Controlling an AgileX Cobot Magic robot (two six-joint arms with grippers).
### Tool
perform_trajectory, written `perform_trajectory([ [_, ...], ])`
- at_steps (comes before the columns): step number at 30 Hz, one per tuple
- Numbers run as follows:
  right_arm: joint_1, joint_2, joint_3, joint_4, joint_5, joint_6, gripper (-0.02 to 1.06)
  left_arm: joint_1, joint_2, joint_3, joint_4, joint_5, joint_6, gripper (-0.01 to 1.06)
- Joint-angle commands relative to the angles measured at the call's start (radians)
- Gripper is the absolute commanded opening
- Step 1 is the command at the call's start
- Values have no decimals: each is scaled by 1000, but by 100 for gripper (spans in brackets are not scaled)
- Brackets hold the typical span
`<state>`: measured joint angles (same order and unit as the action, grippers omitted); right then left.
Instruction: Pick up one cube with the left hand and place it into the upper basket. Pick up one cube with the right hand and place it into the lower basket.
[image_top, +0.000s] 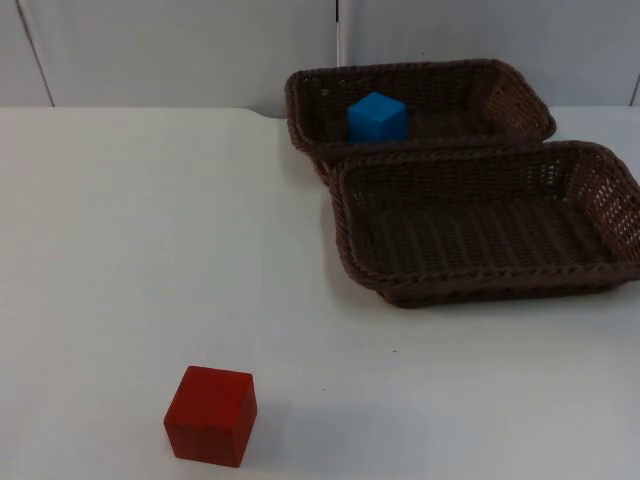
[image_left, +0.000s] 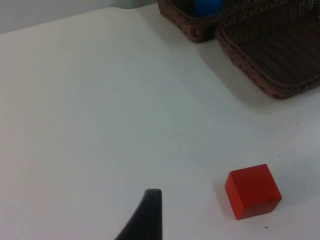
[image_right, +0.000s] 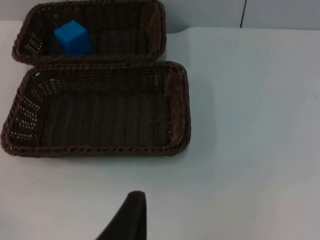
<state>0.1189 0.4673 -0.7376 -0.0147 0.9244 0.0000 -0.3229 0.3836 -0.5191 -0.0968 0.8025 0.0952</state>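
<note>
Blue solid cube (image_top: 377, 117) already sits in the upper brown wicker basket (image_top: 520, 92), near its left end, so the left half looks done. Red solid cube (image_top: 210, 415) rests on the white desk (image_top: 120, 220), well apart from both baskets, on the left side. Lower brown wicker basket (image_top: 610, 190) has nothing in it.

Left pincer (image_left: 145, 215): one black fingertip visible, high above the desk, well away from the red cube; can't tell if released or clenched. Right pincer (image_right: 127, 217): one fingertip visible, hovering on the desk side of the lower basket; can't tell its state either.

Risks:
- Red cube lies far on the left; long cross-reach for the right arm, possible clash with the left arm.
- Cube is rotated on the desk; a misaligned pincer could catch corners and it would slip.
- The baskets touch, so a late release could drop the cube in the upper one.
</note>
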Motion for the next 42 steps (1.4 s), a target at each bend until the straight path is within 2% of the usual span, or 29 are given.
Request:
perform_trajectory([
  [1,-6,100,-51,-4,-25,-20,105,-3,-6,3,4,-8,-8,92],
  [8,-6,324,-151,-4,-34,-50,105,-3,-6,3,5,-8,-8,92],
  [13,-4,525,-224,1,-82,-62,105,-3,-6,3,5,-8,-8,92],
  [24,14,793,-308,1,-189,-100,105,-3,-6,3,7,-8,-8,92],
  [28,72,857,-337,-1,-213,-100,105,-3,-6,3,7,-8,-6,92],
  [32,201,929,-355,-8,-253,-105,105,-3,-6,3,7,-8,-6,92],
  [33,201,929,-355,-8,-253,-105,105,-3,-6,3,7,-8,-6,92],
  [37,363,1011,-364,-8,-289,-149,105,-3,-6,3,7,-8,-6,92],
  [38,363,1011,-364,-8,-289,-149,105,-3,-6,3,7,-8,-6,92],
  [42,491,1079,-364,-8,-315,-195,105,-3,-6,3,7,-6,-6,92],
])
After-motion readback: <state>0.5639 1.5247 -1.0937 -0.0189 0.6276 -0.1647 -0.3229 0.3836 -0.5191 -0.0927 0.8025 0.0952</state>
